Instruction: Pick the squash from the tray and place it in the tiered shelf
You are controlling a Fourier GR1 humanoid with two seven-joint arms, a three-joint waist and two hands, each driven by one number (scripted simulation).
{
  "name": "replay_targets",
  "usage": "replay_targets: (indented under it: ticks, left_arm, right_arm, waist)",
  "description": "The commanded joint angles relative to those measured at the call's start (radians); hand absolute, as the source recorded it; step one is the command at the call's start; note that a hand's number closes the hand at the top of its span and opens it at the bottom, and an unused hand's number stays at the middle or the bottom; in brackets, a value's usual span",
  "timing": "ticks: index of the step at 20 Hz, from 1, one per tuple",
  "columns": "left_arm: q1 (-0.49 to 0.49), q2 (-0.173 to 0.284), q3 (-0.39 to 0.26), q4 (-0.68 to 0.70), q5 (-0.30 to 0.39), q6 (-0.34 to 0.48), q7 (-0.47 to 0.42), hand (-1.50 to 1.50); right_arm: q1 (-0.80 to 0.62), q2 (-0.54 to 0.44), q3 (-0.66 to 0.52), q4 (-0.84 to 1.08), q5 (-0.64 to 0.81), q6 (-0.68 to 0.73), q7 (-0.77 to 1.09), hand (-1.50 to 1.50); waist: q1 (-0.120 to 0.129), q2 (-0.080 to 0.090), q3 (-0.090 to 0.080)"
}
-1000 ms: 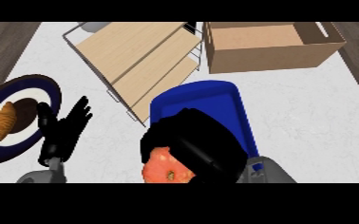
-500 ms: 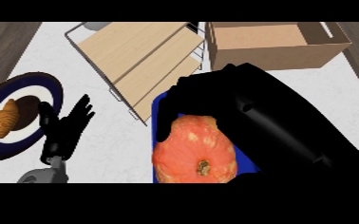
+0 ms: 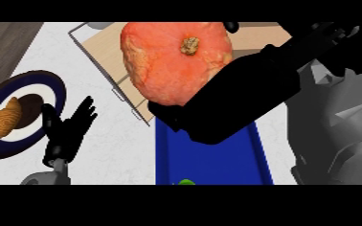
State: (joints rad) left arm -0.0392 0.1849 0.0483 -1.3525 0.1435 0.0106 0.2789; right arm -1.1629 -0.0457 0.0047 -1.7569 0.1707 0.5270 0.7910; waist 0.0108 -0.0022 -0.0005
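Head view: the robot's right hand (image 3: 233, 100), a black mass reaching in from the right side of the scene, carried the orange, lumpy-skinned squash with a brown stem stub (image 3: 176, 60) high above the counter, its fingers curled under and around the fruit's right flank and lower side. The squash hung clear of the blue rectangular tray (image 3: 212, 163) that lay near the viewer, and it loomed over the pale wooden tiered shelf with a thin wire frame (image 3: 106, 48) farther back and to the left; how close it was to the shelf boards could not be told from this angle. A small green object (image 3: 185, 182) showed at the tray's near edge, too little of it in sight to name.

The left hand (image 3: 67, 127) rested open at the left, fingers up, just right of the dark blue round plate (image 3: 53, 88) that held a brown baked item (image 3: 13, 115). The white marbled counter (image 3: 106, 143) ran beneath it all.

By its looks the squash would be heavy and hard-shelled, stiff rather than yielding, its rounded waxy skin apt to slip and roll in a hold. A grasp low and wide across the body, as the hand had it, seemed the sound choice; the short stem offered no purchase. Setting it down would likely call for a level board and a slow release, since so round a thing could roll off.
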Motion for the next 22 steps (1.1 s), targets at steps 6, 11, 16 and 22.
replay_targets:
  ticks: [6,11,16,22]
  left_arm:
    - [0.005,0.01,0.001,-0.039,-0.007,-0.01,0.026,0.0]
    - [-0.042,-0.015,0.006,-0.005,-0.014,0.017,0.035,0.0]
    - [0.011,0.041,0.041,-0.031,0.03,-0.062,0.025,0.0]
    - [-0.011,0.007,0.024,0.02,-0.006,-0.035,0.001,0.0]
  right_arm:
    - [-0.187,-0.02,-0.017,0.384,0.083,-0.048,-0.217,1.5]
    - [-0.238,-0.059,0.0,0.542,0.127,-0.017,-0.357,1.5]
    - [-0.249,-0.056,0.037,0.727,0.244,-0.113,-0.55,1.5]
    - [-0.284,-0.013,0.037,0.892,0.297,-0.208,-0.664,1.5]
  waist:
    - [0.009,0.005,0.0]
    - [0.006,0.006,0.0]
    - [0.018,0.009,-0.001]
    - [0.015,0.009,-0.001]
